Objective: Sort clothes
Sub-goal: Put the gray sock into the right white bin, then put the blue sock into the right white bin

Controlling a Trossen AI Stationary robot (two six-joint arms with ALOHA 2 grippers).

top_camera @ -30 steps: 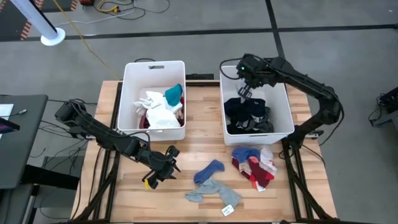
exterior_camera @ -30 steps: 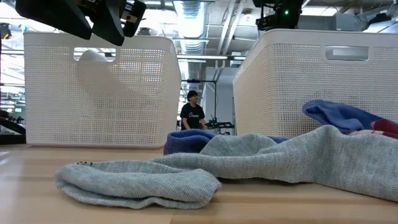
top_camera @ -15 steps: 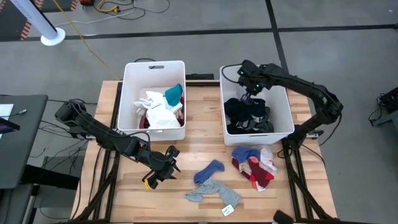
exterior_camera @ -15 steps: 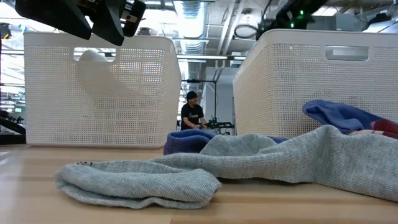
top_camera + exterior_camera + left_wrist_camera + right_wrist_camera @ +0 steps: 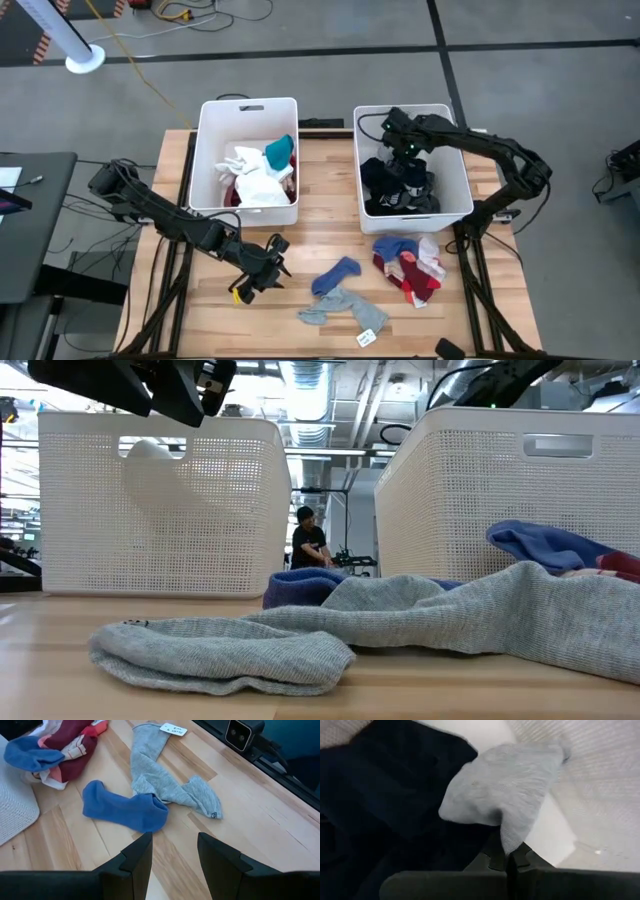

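— Nearest first?
— Left gripper (image 5: 175, 840) low over the near table (image 5: 200, 300), jaws apart, empty; best kept waiting short of the blue sock (image 5: 125, 810) and tagged grey sock (image 5: 165, 780).
— And farther?
— Right gripper (image 5: 510, 857) inside the right bin (image 5: 470, 195), jaws clamped on a pale grey sock (image 5: 505, 785). Lower onto the dark clothes (image 5: 395, 185), part jaws, lift clear of the rim.
— Surface, room?
— Smooth pale planks; beyond, grey floor (image 5: 330, 70), a person (image 5: 310, 540) far off.
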